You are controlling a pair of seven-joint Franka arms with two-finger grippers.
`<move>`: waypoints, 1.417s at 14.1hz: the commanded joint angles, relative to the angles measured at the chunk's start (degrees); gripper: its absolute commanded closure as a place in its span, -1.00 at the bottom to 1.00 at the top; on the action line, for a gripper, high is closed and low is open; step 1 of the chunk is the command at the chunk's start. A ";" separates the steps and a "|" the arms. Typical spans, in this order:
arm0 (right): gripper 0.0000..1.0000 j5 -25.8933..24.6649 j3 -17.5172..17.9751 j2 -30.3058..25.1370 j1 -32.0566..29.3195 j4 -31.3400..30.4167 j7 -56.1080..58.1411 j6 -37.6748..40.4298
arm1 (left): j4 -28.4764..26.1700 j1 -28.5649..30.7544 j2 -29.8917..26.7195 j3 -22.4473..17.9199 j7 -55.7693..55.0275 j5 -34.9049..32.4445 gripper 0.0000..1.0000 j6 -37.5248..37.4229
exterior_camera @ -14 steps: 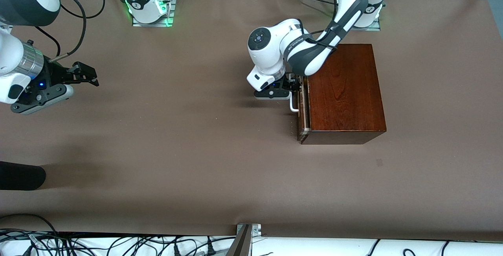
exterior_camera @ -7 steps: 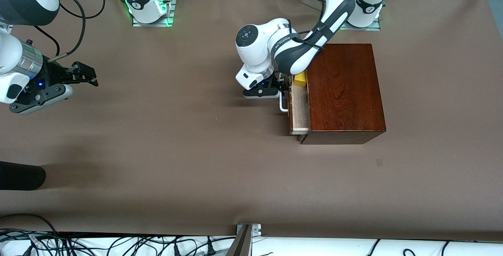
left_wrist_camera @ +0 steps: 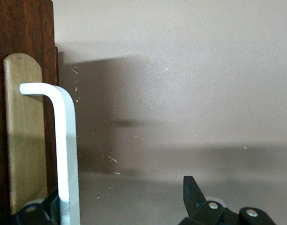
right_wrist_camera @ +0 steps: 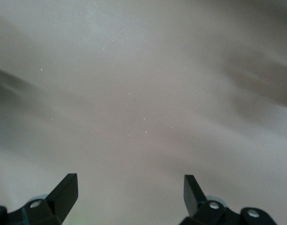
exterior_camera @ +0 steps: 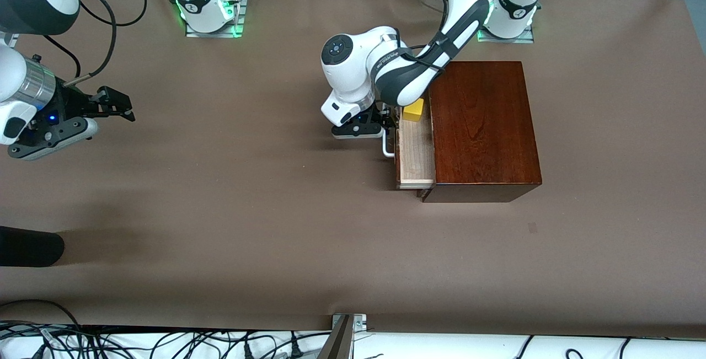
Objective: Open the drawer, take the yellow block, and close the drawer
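The dark wooden box [exterior_camera: 482,127] has its drawer [exterior_camera: 415,156] pulled partway out toward the right arm's end of the table, so the pale tray shows. The yellow block [exterior_camera: 413,110] sits in the tray's corner farthest from the front camera. My left gripper [exterior_camera: 392,121] is at the white handle [exterior_camera: 388,147], partly hidden under its own wrist. In the left wrist view the left gripper [left_wrist_camera: 120,190] is open, and the handle [left_wrist_camera: 66,150] stands between the jaws against one finger. My right gripper [exterior_camera: 118,106] waits open over bare table, nothing between its fingers [right_wrist_camera: 64,190].
A black rounded object [exterior_camera: 27,246] juts in at the table's edge on the right arm's end. Cables and a metal bracket [exterior_camera: 345,331] line the edge nearest the front camera. Brown table [exterior_camera: 248,210] stretches between the two arms.
The left gripper has drawn the handle toward the right arm's end, sliding the drawer from barely ajar to well out. The yellow block has come into view. The right arm has barely shifted.
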State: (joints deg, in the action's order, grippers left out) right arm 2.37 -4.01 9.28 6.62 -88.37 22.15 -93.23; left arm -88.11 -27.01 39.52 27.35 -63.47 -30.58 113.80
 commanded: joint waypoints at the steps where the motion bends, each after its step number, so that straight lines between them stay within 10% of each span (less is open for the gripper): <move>1: -1.00 0.88 -0.04 -0.14 -0.55 1.09 0.62 1.03 | 4.35 -1.99 2.94 1.04 -1.04 0.17 -1.00 1.88; 14: -1.00 0.62 0.93 -0.93 -0.03 1.09 -14.24 0.94 | 12.87 -1.30 -10.40 1.66 14.92 3.40 -1.00 -27.75; 20: -1.00 0.88 3.64 -0.76 2.51 1.09 -14.59 0.94 | 12.43 14.67 -20.52 1.57 35.83 14.82 -1.00 -35.93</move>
State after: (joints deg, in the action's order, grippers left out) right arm 2.59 -2.30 8.96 7.15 -87.61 8.80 -93.18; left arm -73.99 -18.69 21.87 28.86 -35.41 -20.16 78.36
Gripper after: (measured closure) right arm 0.000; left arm 0.000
